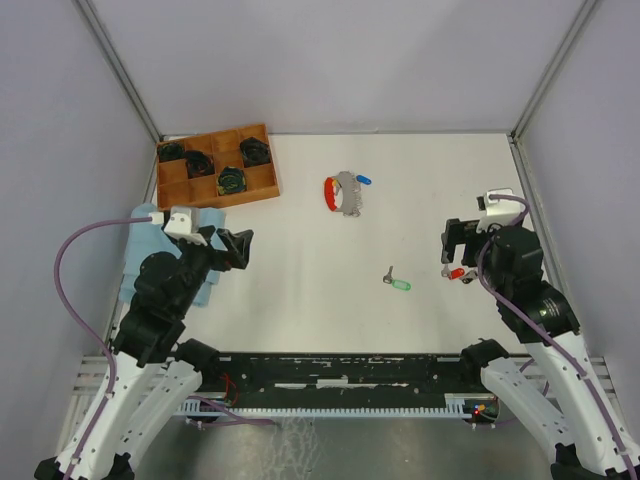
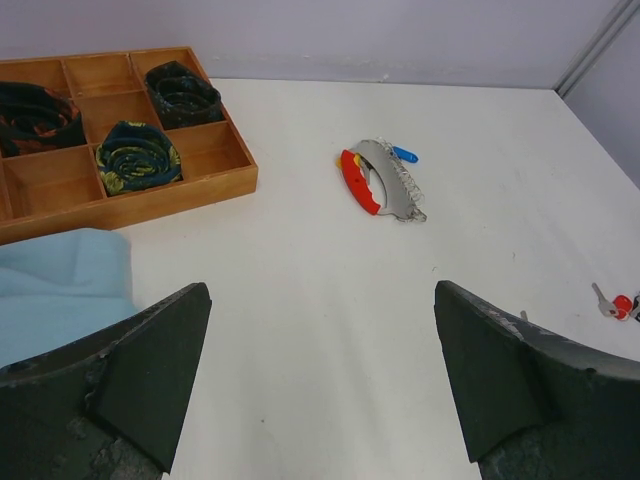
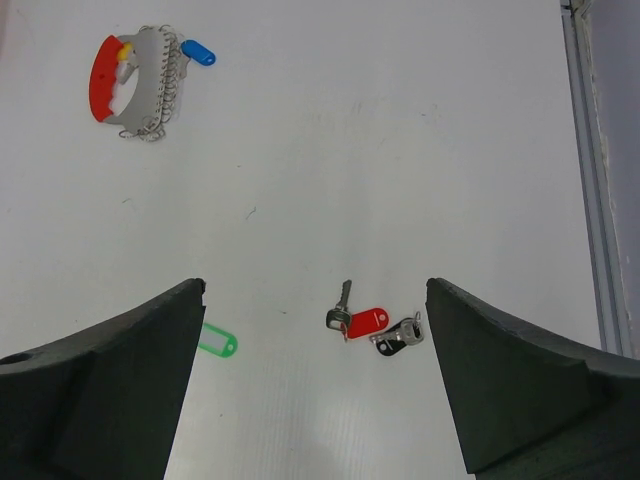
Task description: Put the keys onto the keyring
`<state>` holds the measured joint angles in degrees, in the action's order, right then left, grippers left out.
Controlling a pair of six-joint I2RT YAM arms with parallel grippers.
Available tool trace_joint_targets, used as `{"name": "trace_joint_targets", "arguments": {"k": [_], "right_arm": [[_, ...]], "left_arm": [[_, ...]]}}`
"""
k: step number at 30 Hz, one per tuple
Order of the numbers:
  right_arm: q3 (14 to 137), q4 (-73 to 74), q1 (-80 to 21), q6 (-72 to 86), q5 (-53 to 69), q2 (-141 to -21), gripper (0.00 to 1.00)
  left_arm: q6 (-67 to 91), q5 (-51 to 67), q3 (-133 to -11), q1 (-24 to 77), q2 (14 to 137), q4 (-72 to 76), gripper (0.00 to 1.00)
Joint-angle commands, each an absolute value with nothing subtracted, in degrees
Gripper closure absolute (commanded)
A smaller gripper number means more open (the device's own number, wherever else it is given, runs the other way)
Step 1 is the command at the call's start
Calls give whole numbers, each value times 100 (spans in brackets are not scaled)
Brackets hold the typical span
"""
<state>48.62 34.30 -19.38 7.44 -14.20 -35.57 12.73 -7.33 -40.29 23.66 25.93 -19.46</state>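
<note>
The keyring [image 1: 345, 194] lies at the table's middle back: a red loop strap with a silver-grey chain, and a blue-headed key [image 1: 363, 180] at its far side. It also shows in the left wrist view [image 2: 378, 180] and the right wrist view [image 3: 135, 78]. A green-headed key [image 1: 398, 282] lies in the middle. A red-headed key [image 3: 362, 322] and a black-tagged key [image 3: 398, 336] lie just ahead of my right gripper [image 3: 315, 380], which is open and empty. My left gripper [image 2: 322, 380] is open and empty over bare table, far from the keys.
A wooden tray [image 1: 262, 185] with dark round coils stands at the back left. A light blue cloth [image 1: 148, 240] lies beside my left arm. The enclosure's frame rail [image 3: 590, 200] runs along the table's right edge.
</note>
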Motion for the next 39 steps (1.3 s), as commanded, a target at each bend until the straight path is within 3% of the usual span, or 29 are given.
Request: {"name": "trace_joint_targets", "arguments": {"k": [1, 15, 31, 39], "right_arm": [[5108, 3516, -1925, 734, -1490, -3496, 0], [5112, 4097, -1920, 522, -1259, -3166, 0], [4652, 3787, -1925, 482, -978, -2394, 0], [4597, 3751, -1924, 480, -730, -2276, 0]], "left_arm": [[1085, -603, -4034, 2374, 2627, -1606, 1], [1584, -386, -4364, 2378, 3813, -1354, 1], [3173, 752, -4976, 2366, 7659, 1040, 1], [3450, 1137, -6297, 2331, 10041, 1676, 3]]}}
